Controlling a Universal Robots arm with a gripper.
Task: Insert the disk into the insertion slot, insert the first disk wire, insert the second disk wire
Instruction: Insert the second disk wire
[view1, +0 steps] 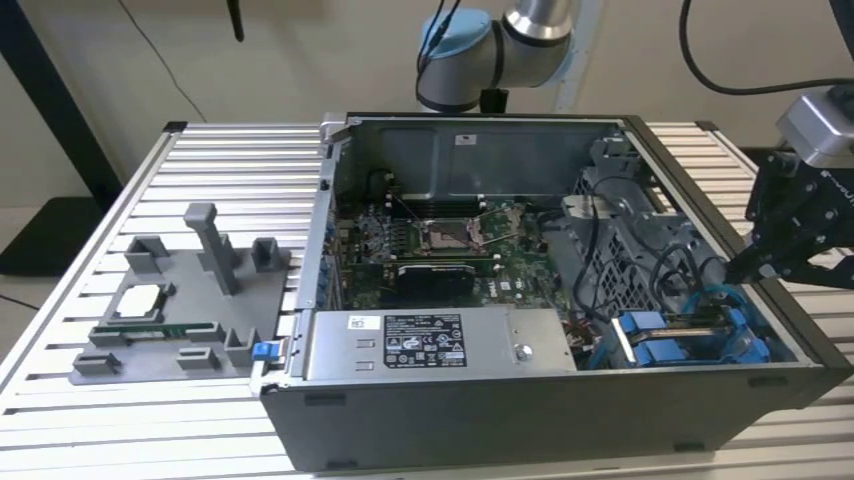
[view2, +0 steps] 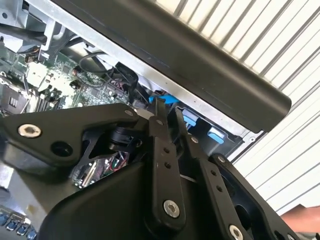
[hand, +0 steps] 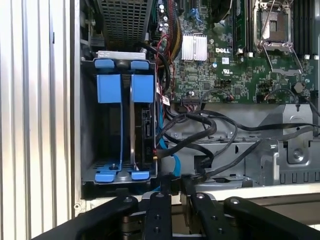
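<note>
Aluminium slatted table (view1: 227, 150) bears the computer case (view1: 534, 420); pincer is nearly closed, holding nothing.

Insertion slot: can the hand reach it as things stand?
Probably yes: the hand hovers at the case edge right by the insertion slot, its opening uncovered; black cables lie beside it.

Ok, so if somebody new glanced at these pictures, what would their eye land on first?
Probably the open computer case in the middle of the slatted table, its green motherboard laid bare. Next, the bright blue plastic of the insertion slot in the case's corner at the exterior view's right, with the black tool hanging close by at the case's edge.
</note>
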